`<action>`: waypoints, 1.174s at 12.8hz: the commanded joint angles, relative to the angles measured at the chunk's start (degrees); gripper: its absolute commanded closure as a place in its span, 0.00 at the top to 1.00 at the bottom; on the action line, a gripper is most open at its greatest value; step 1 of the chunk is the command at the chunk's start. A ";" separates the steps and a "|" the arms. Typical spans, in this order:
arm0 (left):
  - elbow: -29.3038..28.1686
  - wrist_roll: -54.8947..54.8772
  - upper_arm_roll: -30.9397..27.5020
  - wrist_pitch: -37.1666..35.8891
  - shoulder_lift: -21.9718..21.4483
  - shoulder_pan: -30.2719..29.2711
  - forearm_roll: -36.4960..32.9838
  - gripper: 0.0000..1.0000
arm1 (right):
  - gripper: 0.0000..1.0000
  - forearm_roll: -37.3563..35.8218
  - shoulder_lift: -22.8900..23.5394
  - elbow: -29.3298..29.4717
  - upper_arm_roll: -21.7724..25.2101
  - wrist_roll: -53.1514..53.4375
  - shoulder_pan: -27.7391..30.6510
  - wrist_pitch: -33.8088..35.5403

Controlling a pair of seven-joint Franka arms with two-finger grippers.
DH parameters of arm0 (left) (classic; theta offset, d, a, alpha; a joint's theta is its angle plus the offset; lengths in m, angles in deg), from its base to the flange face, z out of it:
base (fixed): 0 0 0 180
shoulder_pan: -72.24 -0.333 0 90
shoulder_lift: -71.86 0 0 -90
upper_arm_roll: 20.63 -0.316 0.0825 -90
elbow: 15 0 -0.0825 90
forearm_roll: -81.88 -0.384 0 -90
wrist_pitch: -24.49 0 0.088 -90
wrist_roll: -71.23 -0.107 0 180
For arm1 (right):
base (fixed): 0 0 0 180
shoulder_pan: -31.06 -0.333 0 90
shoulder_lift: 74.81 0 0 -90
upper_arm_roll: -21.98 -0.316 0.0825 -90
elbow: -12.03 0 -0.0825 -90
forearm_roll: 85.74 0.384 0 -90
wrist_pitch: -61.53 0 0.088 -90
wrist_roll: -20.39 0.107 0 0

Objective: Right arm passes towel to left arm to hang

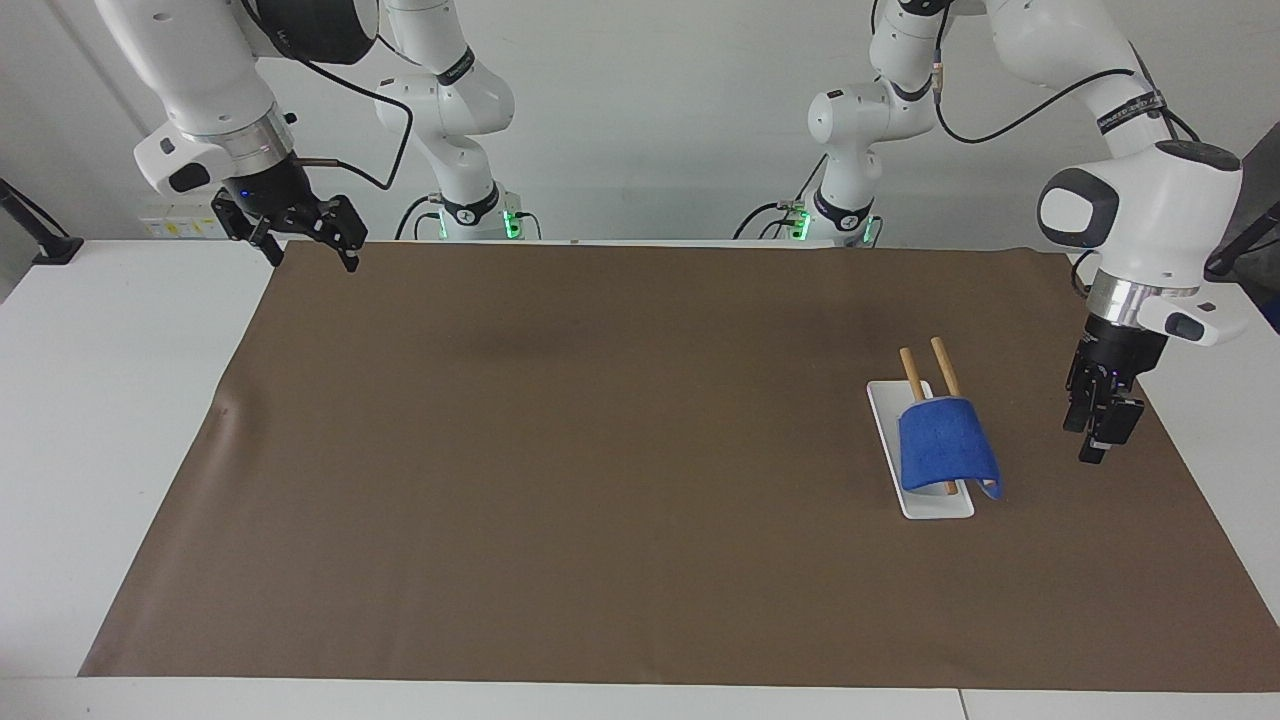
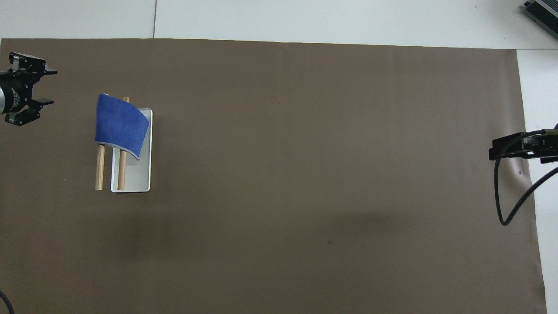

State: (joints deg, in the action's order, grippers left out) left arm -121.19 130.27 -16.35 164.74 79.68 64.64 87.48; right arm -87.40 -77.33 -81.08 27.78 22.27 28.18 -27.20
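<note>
The blue towel (image 1: 945, 445) hangs draped over two wooden rods (image 1: 940, 362) on a white base (image 1: 940, 505), toward the left arm's end of the table. In the overhead view the towel (image 2: 120, 122) covers the rods' (image 2: 100, 168) farther halves. My left gripper (image 1: 1085, 442) is open and empty, over the mat beside the rack; it also shows in the overhead view (image 2: 49, 87). My right gripper (image 1: 312, 258) is open and empty, raised over the mat's edge at the right arm's end, and shows in the overhead view (image 2: 492, 151).
A brown mat (image 1: 600, 450) covers most of the white table (image 1: 110, 400). A loose black cable (image 2: 505, 205) loops down from the right wrist. The arms' bases stand at the robots' edge of the table.
</note>
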 commanded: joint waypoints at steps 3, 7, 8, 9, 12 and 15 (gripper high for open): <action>7.39 -12.17 1.87 -16.12 0.09 0.48 0.03 0.71 | 1.00 0.60 -0.21 0.03 -0.44 1.80 0.24 -0.65; 8.72 -21.22 2.58 -24.31 -3.42 0.48 0.11 0.71 | 1.00 2.19 -0.03 0.30 -0.44 2.25 0.24 -0.74; 8.81 -23.86 2.58 -26.24 -4.13 0.39 0.03 0.71 | 1.00 2.28 -0.12 0.13 -0.44 2.25 0.24 -0.74; 9.42 -26.41 2.32 -27.48 -4.66 0.39 -0.06 0.72 | 1.00 2.28 -0.29 -0.13 -0.44 2.25 0.24 -0.74; 12.23 -32.38 2.32 -34.33 -5.72 0.31 -0.24 0.74 | 1.00 2.28 -0.29 -0.22 -0.44 2.25 0.24 -0.74; 12.24 -40.30 2.41 -40.91 -7.12 0.39 -0.41 0.74 | 1.00 2.28 -0.38 -0.22 -0.44 2.25 0.24 -0.74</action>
State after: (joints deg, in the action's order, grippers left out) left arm -109.45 94.42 -13.74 128.14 73.35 65.00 87.45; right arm -86.24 -77.32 -81.01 27.72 23.66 28.09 -27.44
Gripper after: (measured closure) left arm 0.256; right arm 0.000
